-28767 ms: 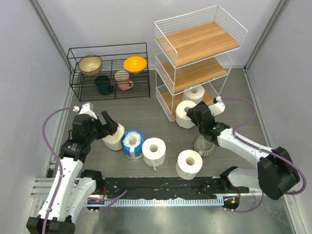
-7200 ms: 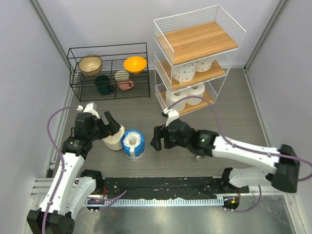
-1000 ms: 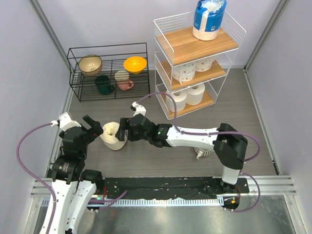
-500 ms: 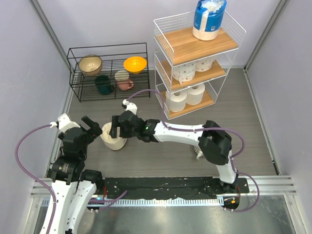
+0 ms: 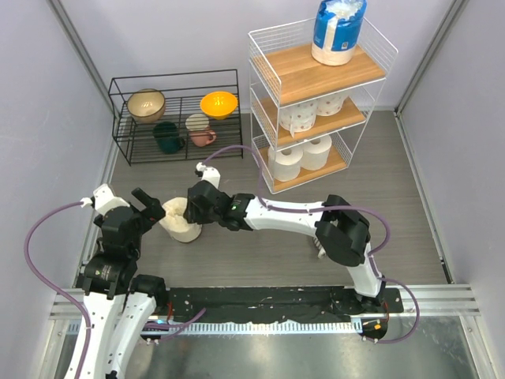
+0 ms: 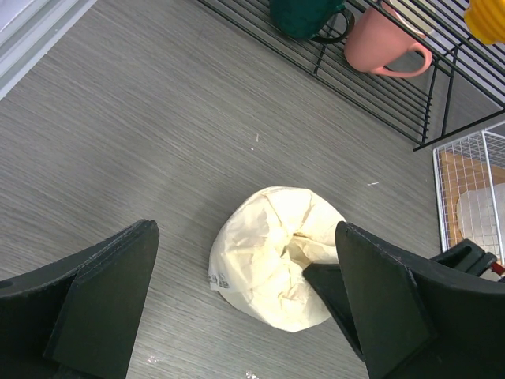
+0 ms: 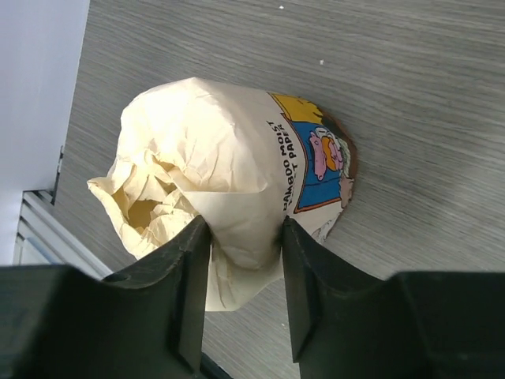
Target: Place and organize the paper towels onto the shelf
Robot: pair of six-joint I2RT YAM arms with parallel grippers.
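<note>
The cream-beige paper towel roll (image 5: 178,224) stands on the floor at the left, and also shows in the left wrist view (image 6: 268,253). My right gripper (image 5: 194,210) reaches across to it and is shut on its wrapped wall (image 7: 229,158), with one finger at the core. My left gripper (image 5: 151,208) is open and empty, just left of the roll, its fingers (image 6: 102,308) wide apart. The shelf (image 5: 292,69) holds the blue-and-white wrapped roll (image 5: 338,25) on top, two white rolls (image 5: 301,117) on the middle board and two (image 5: 286,163) on the bottom board.
A low black wire rack (image 5: 177,118) with bowls and mugs stands behind the roll, and its pink mug (image 6: 385,49) shows in the left wrist view. A grey ribbed cup (image 5: 319,248) sits mostly hidden under my right arm. Walls close in on both sides.
My right gripper moved left onto the cream-beige roll and closed on it. The left arm has moved a little to the left and turned.
</note>
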